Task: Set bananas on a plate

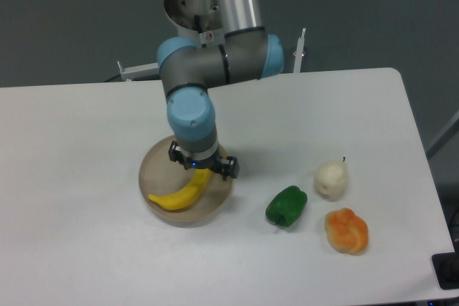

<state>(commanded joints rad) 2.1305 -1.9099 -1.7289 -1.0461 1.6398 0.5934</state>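
Note:
The yellow banana (182, 193) lies across the beige round plate (222, 190) at the table's middle left. Its lower left end reaches the plate's front left rim. Its upper right end runs up under my gripper (203, 170). The gripper hangs straight down over the plate and is open over that end of the banana. The wrist hides the fingertips and the back of the plate.
A green pepper (287, 206) lies to the right of the plate. A whitish round fruit (331, 179) and a lumpy orange fruit (347, 231) lie further right. The table's right edge is beyond them.

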